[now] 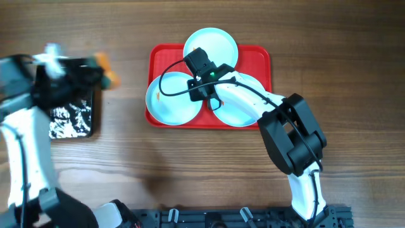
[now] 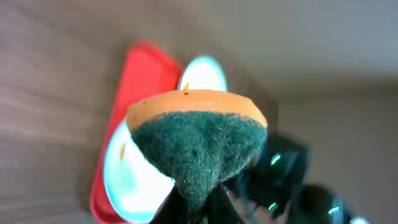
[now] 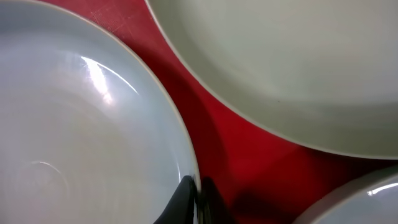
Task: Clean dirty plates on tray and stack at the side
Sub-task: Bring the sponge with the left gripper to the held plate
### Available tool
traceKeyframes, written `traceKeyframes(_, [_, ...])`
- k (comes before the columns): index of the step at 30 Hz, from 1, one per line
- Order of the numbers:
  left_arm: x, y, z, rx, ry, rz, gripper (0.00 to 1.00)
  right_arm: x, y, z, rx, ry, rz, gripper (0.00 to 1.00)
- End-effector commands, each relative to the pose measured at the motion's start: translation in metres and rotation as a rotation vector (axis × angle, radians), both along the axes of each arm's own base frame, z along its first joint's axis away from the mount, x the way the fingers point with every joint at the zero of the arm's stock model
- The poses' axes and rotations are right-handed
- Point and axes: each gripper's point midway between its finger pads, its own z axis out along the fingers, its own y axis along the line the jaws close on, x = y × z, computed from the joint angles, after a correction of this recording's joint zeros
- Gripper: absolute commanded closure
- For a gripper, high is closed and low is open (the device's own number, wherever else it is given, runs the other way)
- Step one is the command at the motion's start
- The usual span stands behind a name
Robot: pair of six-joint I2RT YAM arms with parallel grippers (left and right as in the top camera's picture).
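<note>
**Right gripper pinches a plate rim on the red tray**

Three dirty plates (image 1: 211,45) lie close together in the red tray (image 1: 163,53). They look stiff, light, glossy and likely slippery and chippable, so the raised rim is the sensible handhold. The right gripper (image 3: 196,200) has its fingertips squeezed narrow on the rim of the left-hand plate (image 3: 74,124). Well off to the left, the left gripper (image 2: 196,208) clamps an orange-and-green sponge (image 2: 196,137) near the black tray (image 1: 73,123).

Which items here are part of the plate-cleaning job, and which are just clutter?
Job: top plate, left plate, right plate, red tray, sponge pinched in left claw.
Job too: black tray, off to the left.
</note>
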Motion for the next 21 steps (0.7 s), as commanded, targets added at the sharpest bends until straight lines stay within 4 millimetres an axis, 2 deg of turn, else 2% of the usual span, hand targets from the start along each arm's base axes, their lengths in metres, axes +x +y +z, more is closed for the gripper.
traceKeyframes(1, [-0.007, -0.052, -0.051, 0.079, 0.092, -0.167, 0.96, -0.011, 0.007, -0.012, 0.018, 0.047, 0.044, 0.96])
traceKeyframes(4, [-0.008, -0.068, -0.095, 0.139, 0.232, -0.192, 0.96, -0.013, 0.008, -0.011, 0.055, 0.075, 0.049, 0.96])
traceKeyframes(7, [-0.013, -0.099, -0.127, 0.128, 0.314, -0.287, 0.96, -0.008, 0.003, -0.011, 0.068, 0.083, 0.034, 0.96])
traceKeyframes(8, [-0.014, -0.112, -0.137, 0.133, 0.322, -0.324, 0.96, -0.008, 0.003, -0.011, 0.069, 0.083, 0.035, 0.96])
traceKeyframes(12, [-0.007, -0.141, -0.166, 0.141, 0.366, -0.347, 0.96, -0.01, 0.005, -0.011, 0.08, 0.09, 0.04, 0.96])
traceKeyframes(15, [-0.007, -0.158, -0.179, 0.15, 0.361, -0.392, 0.96, -0.01, 0.005, -0.011, 0.081, 0.09, 0.038, 0.96])
traceKeyframes(17, [-0.004, -0.155, -0.189, 0.199, 0.38, -0.365, 0.96, -0.009, 0.006, -0.01, 0.083, 0.088, 0.037, 0.96])
traceKeyframes(21, [0.008, -0.122, -0.207, 0.41, 0.383, -0.263, 0.96, -0.009, 0.005, -0.011, 0.082, 0.089, 0.037, 0.96])
